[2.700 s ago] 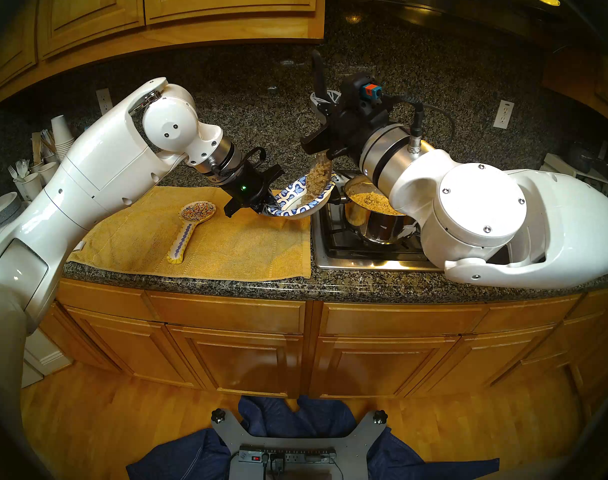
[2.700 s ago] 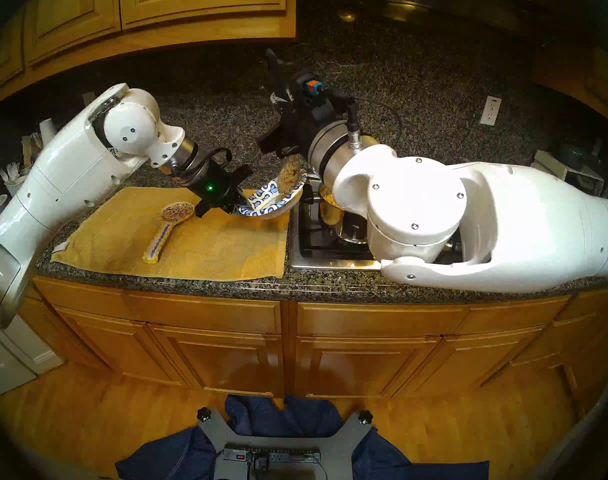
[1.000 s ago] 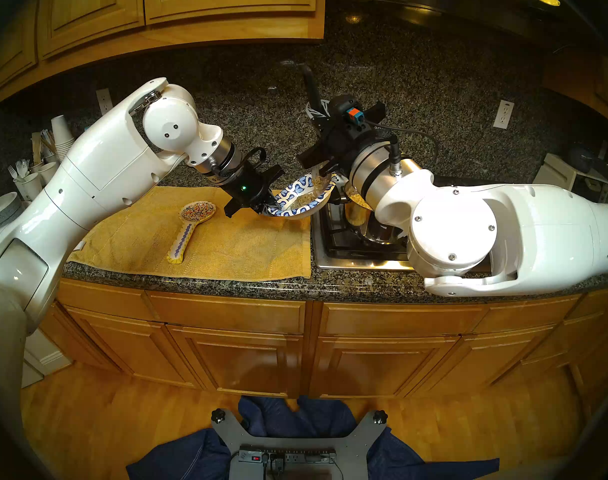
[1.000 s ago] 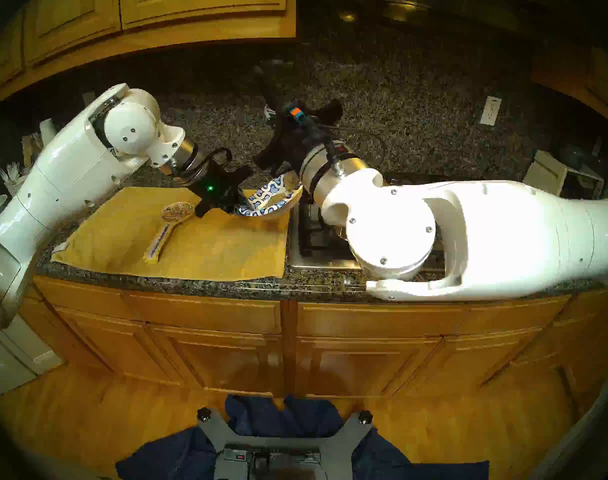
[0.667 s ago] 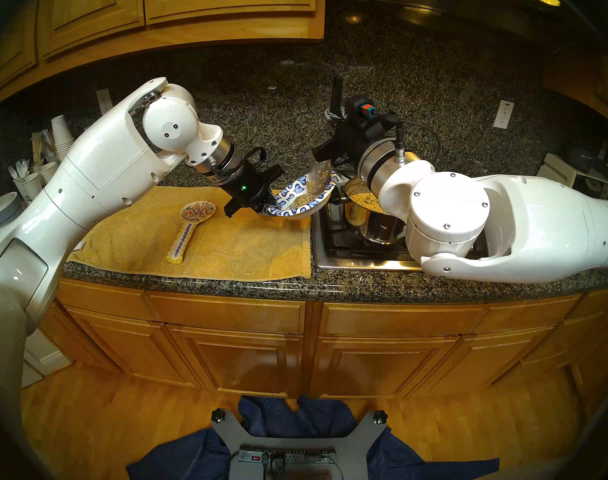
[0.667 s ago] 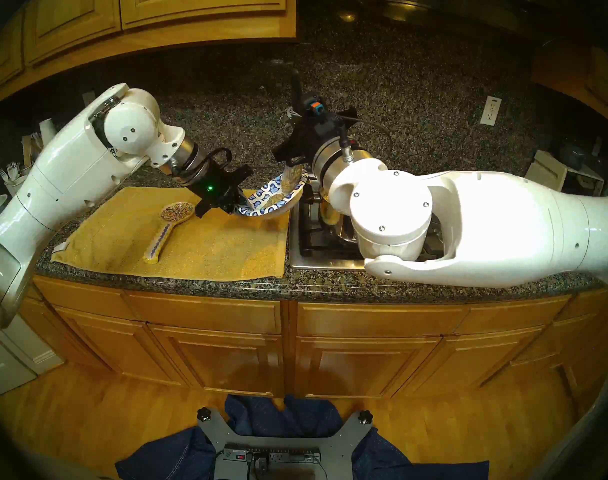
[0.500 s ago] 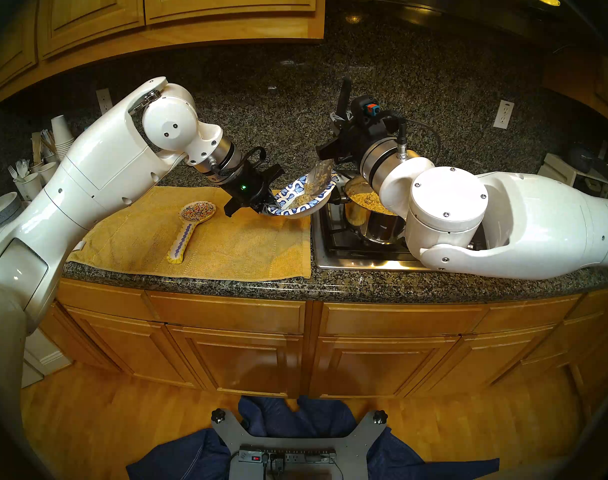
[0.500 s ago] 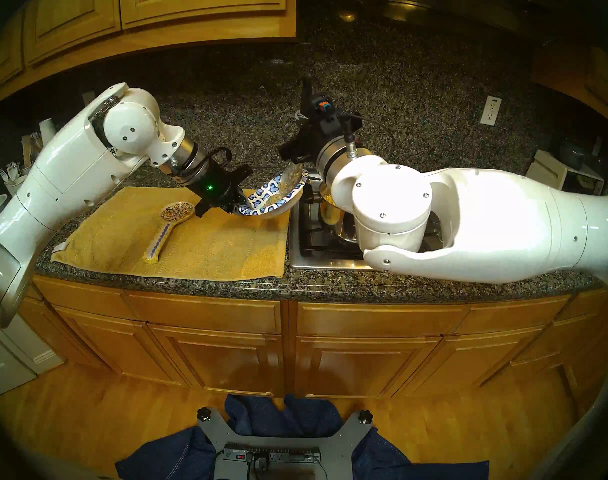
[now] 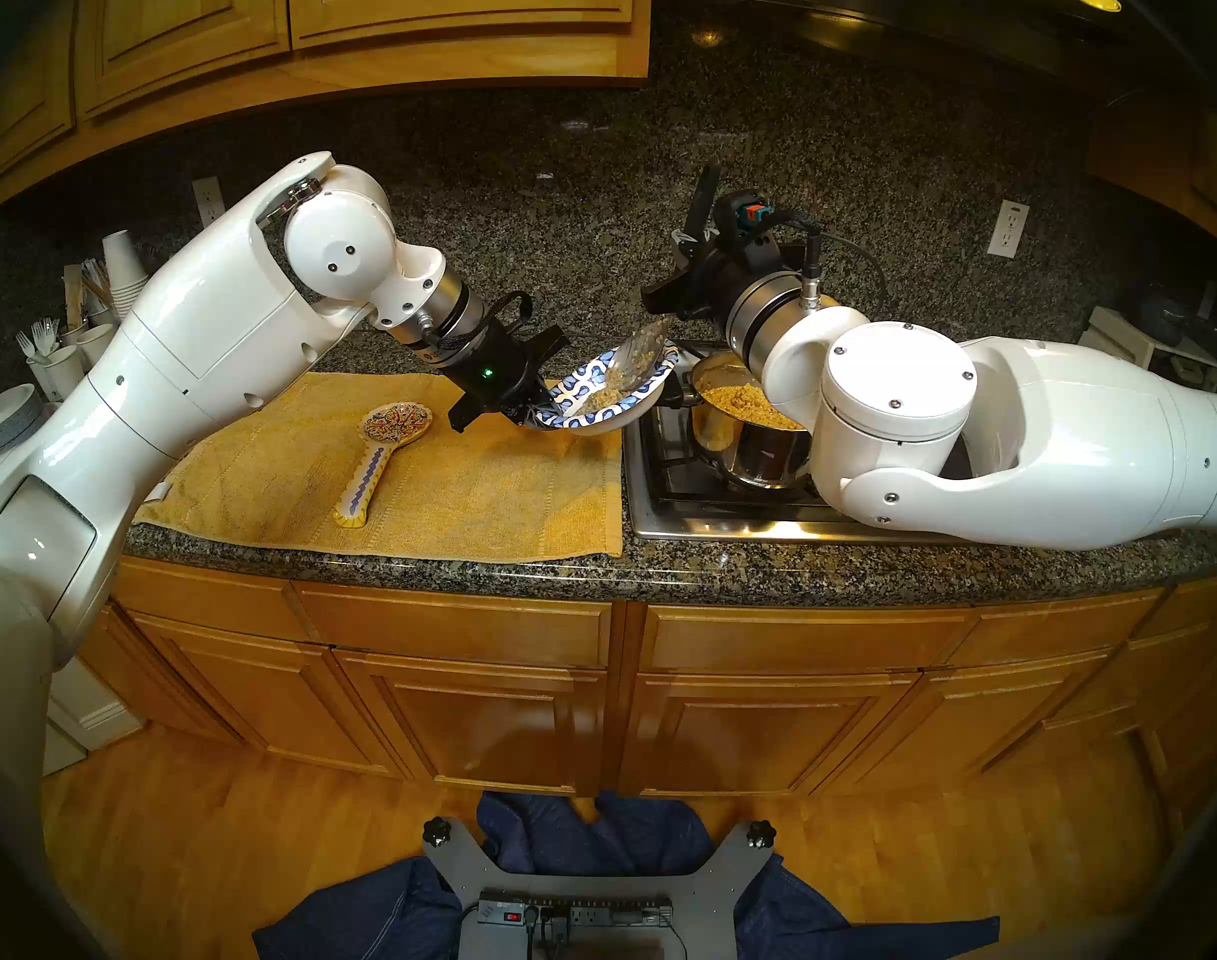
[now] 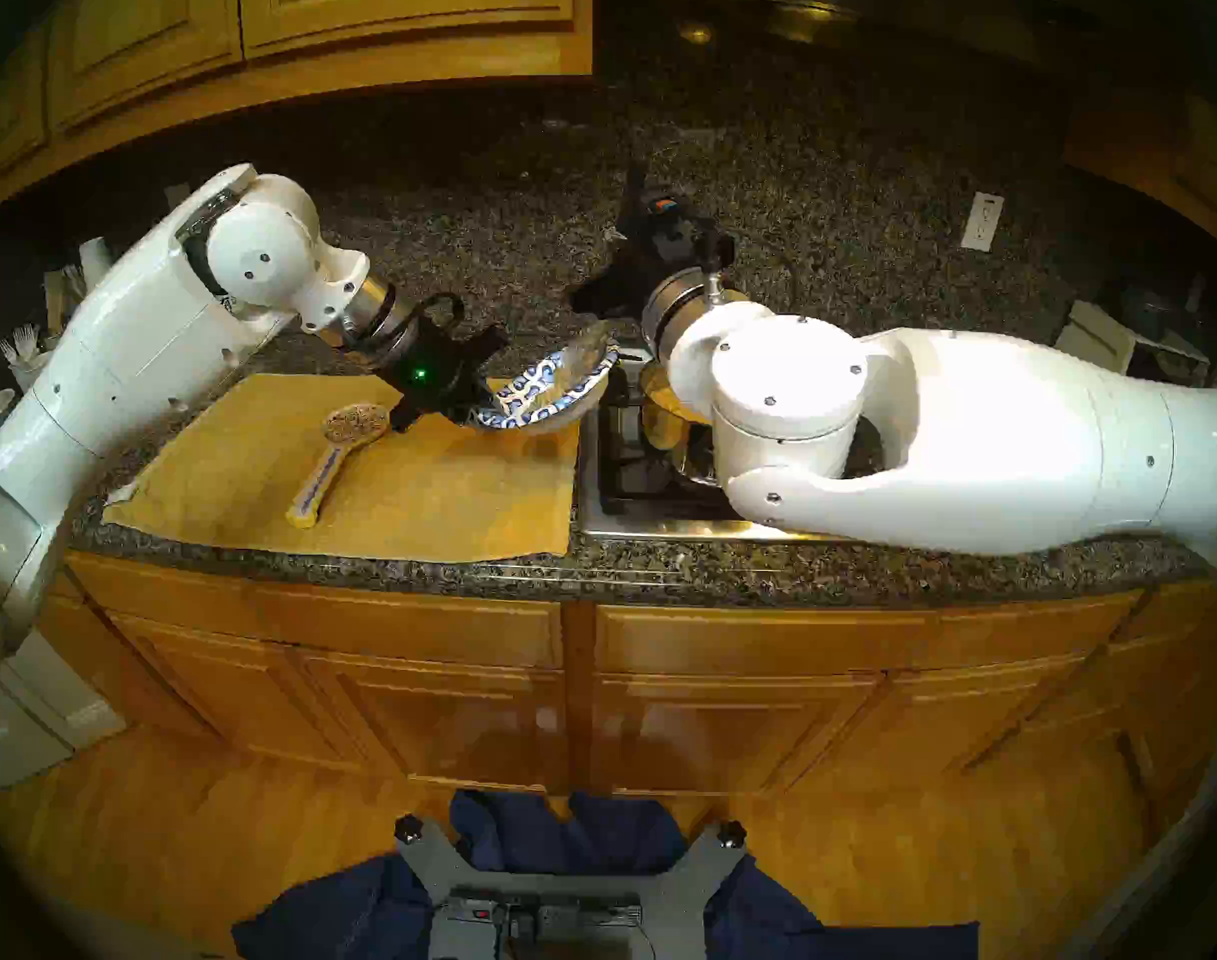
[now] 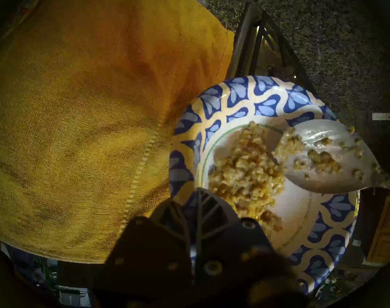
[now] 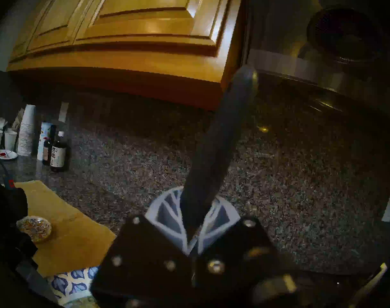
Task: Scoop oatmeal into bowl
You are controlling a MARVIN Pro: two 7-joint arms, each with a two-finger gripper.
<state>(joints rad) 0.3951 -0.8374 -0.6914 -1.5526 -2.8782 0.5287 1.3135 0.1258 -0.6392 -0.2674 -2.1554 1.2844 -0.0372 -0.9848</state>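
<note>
Head view, bowl: we see the left gripper (image 9: 530,411) clamped on the near rim of the bowl (image 9: 650,383), which is held tilted in the air between the yellow towel (image 9: 453,494) and the pot (image 9: 758,446) on the stove.
Head view, spoon: the right gripper (image 9: 688,245) is closed on the dark handle; the spoon (image 9: 643,349) has its metal head over the far rim of the bowl.
Head view, oatmeal: most of it sits in the pot, with one portion in the bowl.
Left wrist, oatmeal (image 11: 245,172): a heap lies in the white centre; clumps cling to the spoon head (image 11: 327,158) just above it.
Left wrist, jaws: pinched on the patterned rim.
Right wrist, jaws: shut around the spoon handle (image 12: 216,145), which points up and away.
Our judgement: we would tip the spoon steeper or wipe it on the rim, keeping the bowl level so the heap does not slide.
</note>
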